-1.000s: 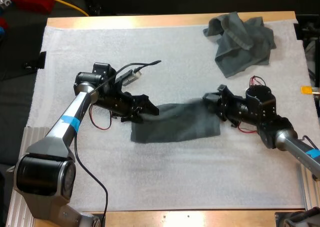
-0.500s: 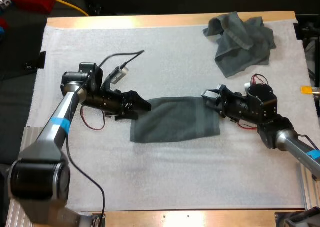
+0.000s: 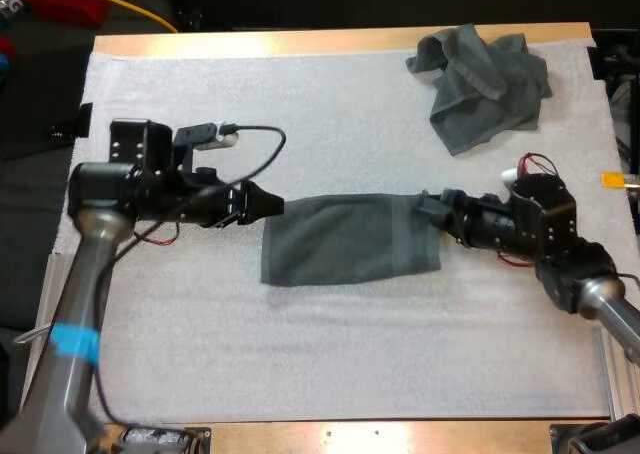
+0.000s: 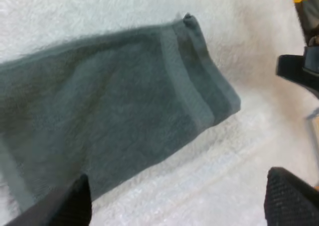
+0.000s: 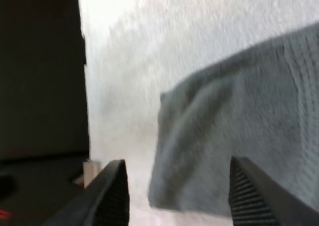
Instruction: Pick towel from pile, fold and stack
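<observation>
Your crumpled towel (image 3: 482,69) lies at the far right of the white mat (image 3: 330,354), well apart from both arms. A second dark grey-green towel (image 3: 350,239) lies flat at mid-mat. Your left hand (image 3: 272,206) is at its far left corner, fingers spread apart. Your right hand (image 3: 437,214) is at its right edge, also spread. The mat covers the wooden bench (image 3: 300,42).

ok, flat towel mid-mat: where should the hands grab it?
Probably the two far corners. The flat towel lies spread, long side across the mat, so each short end is free. The left hand is open at its far-left corner, the right hand open at the far-right one.
</observation>
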